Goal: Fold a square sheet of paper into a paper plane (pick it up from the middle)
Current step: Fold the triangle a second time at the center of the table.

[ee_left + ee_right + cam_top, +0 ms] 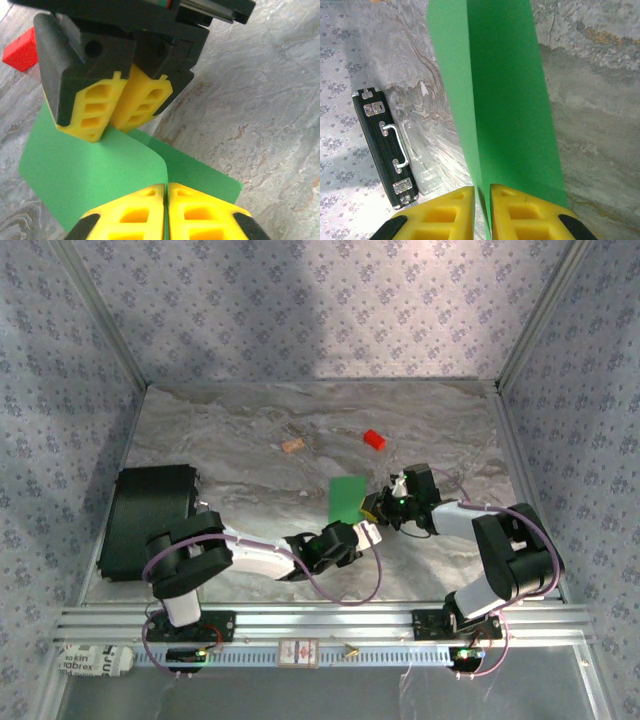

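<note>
Far left of the table (220, 430), well apart from the work: a black case (150, 520), lying flat, out of both arms' way. Further in, towards the back: a small tan cork piece (292, 445), untouched, no part in the fold.

Next, the left claw (167, 190): fingers pressed together, clamped on the near end of the green sheet (90, 170), right where the bend runs. Grips there, most likely, to pin the fold line (handy for fixing one end of a centre crease).

The sheet itself: near the middle of the table, between the two claws, bent into a soft fold along its length, one half raised away from the other. Not yet a sharp crease, and nowhere near a dart. Hard to tell whether resting on the table or held just clear.

Then the right claw (482, 192): slightly open, straddling the opposite end of the same fold line, facing its partner across the paper. Seems meant to keep the two halves aligned for pressing.

Behind it, a red block (374, 439), apart from the paper, idle.
</note>
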`<control>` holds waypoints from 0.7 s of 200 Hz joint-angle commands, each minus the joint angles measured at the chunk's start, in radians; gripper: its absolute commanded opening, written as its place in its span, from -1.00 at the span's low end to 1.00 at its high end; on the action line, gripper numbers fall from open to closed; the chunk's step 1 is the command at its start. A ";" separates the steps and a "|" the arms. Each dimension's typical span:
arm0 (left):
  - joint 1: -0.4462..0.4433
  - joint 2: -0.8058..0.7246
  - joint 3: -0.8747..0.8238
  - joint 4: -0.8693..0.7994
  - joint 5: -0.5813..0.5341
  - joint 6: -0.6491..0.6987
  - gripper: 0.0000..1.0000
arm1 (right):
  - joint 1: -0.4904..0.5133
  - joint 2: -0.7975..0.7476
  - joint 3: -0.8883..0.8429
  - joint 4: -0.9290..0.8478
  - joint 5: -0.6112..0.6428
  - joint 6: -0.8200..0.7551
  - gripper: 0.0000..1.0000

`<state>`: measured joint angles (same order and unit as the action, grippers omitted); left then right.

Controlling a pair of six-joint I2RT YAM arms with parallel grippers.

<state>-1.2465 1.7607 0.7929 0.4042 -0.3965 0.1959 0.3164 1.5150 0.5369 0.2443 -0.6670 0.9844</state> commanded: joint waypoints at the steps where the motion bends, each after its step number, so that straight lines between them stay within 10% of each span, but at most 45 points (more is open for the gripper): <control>1: 0.001 -0.054 0.006 -0.040 0.018 -0.061 -0.91 | -0.007 -0.004 -0.011 -0.001 -0.004 0.010 -0.63; 79: 0.230 -0.164 -0.061 -0.045 0.495 -0.487 -1.00 | -0.008 -0.224 -0.045 -0.225 0.140 -0.077 -0.28; 140: 0.324 -0.164 -0.095 -0.008 0.660 -0.602 -1.00 | 0.053 -0.316 -0.083 -0.238 0.117 -0.063 -0.52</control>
<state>-0.9489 1.6154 0.7155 0.3511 0.1532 -0.3260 0.3302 1.2114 0.4759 0.0387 -0.5529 0.9264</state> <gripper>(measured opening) 0.045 0.270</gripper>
